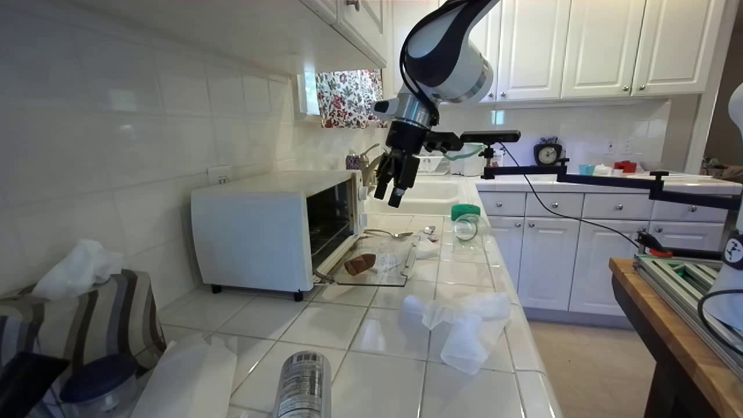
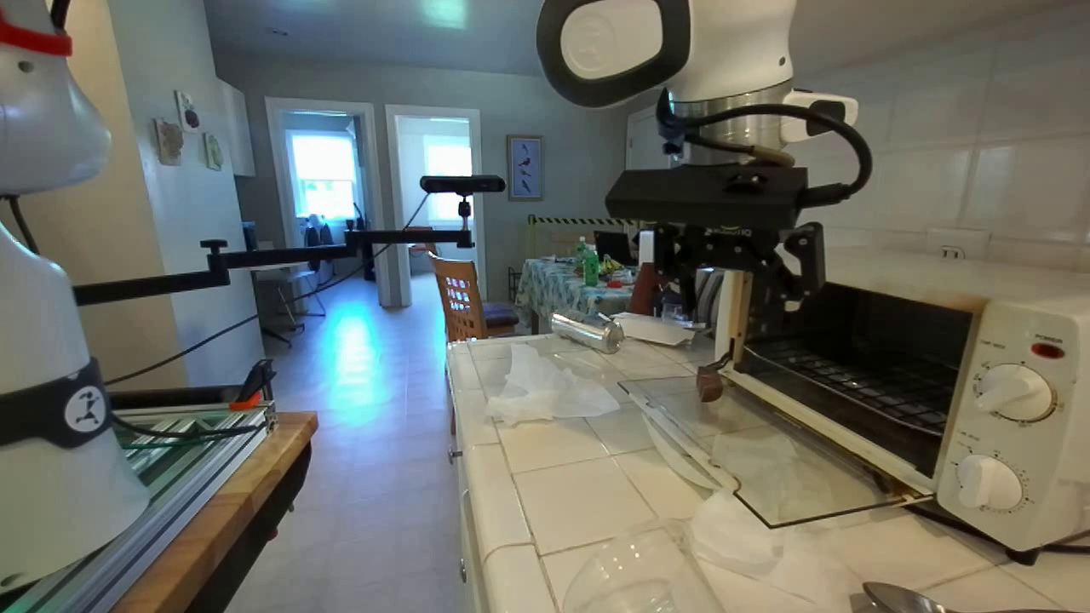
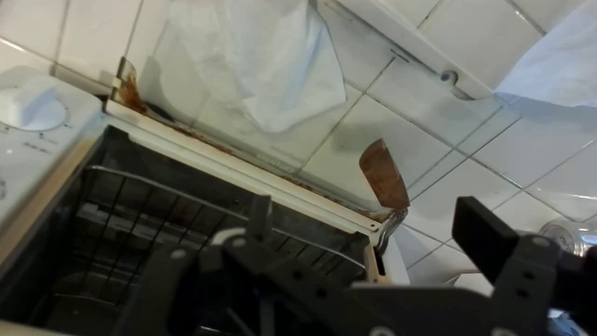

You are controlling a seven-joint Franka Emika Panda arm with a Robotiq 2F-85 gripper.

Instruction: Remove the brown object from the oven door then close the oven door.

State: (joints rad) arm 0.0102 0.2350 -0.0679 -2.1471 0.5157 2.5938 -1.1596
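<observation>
1. Brown, small and elongated, the blocky lump [image 3: 385, 175] lies on the glass pane of the white-framed oven door [image 1: 386, 277], just beside the bent metal hinge arm [image 3: 391, 228]; I can't tell whether the two touch.
2. The door is open, out flat in front of the white boxy toaster oven [image 1: 249, 232].
3. My black two-fingered gripper [image 2: 739, 305] hangs above the door, near the oven's mouth, its fingers well apart with nothing between them.
4. I judge the step in hand to be the first one, reaching for the lump; closing the door should wait until the glass is rid of it.
5. Next I need to come down over the lump, turn so the fingers straddle its narrow sides, squeeze, then lift straight up without pressing on the pane.
6. The oven's body and the hinge arm crowd that approach; a finger could catch on either.
7. A crumpled translucent white sheet [image 1: 467, 331] lies beyond the door on the white tiled counter [image 1: 377, 383]. A second white sheet [image 3: 266, 60] seems to sit under the pane and might snag when I swing it up.
8. A shiny metal can [image 1: 303, 386] lies well apart from the lump, so I expect no trouble there.
</observation>
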